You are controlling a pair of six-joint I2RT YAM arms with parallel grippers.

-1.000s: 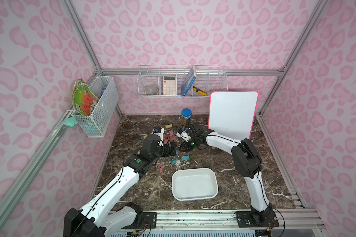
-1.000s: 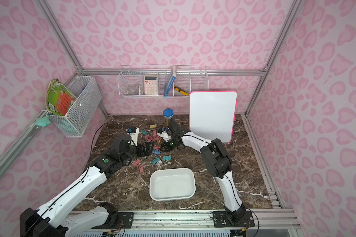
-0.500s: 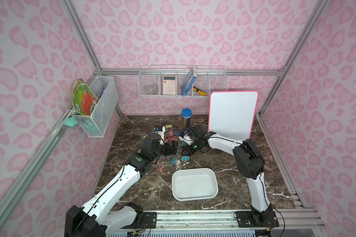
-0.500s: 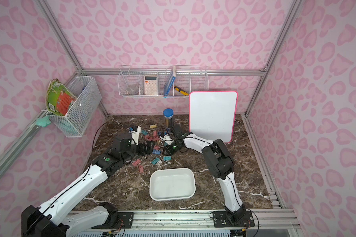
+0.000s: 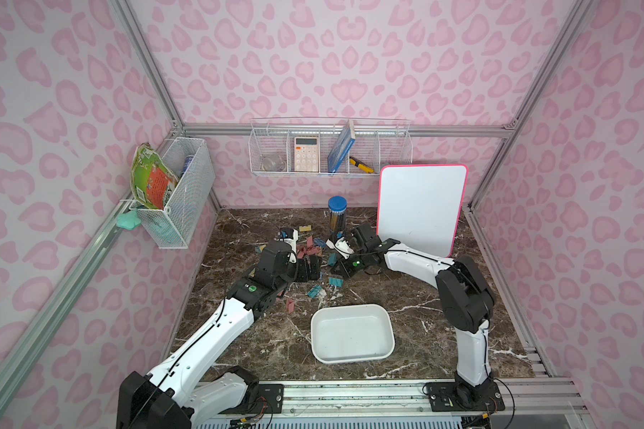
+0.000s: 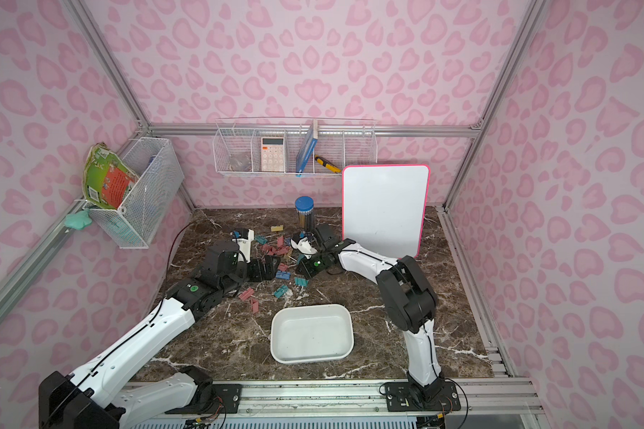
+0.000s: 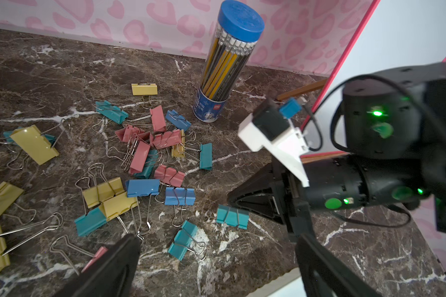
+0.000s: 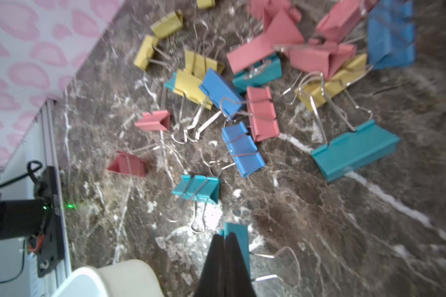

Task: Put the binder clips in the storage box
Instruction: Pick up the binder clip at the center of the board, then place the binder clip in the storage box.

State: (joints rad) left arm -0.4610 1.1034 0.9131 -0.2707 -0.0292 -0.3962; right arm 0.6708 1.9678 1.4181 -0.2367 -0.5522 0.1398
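On the marble tabletop [image 8: 319,226], closed right pincer [image 8: 225,237] touches a teal clip [image 8: 239,231].

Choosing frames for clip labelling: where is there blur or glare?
Left wrist view: sharp, slight glare on a yellow clip; right wrist view: softer, smeared around the blue clip at the frame edge; both top views: evenly lit, binder clips tiny.

Marble table [image 5: 406,289] bears binder clips [image 7: 142,187], storage box [image 5: 350,334], pencil tube [image 5: 337,219], whiteboard [image 5: 421,208]
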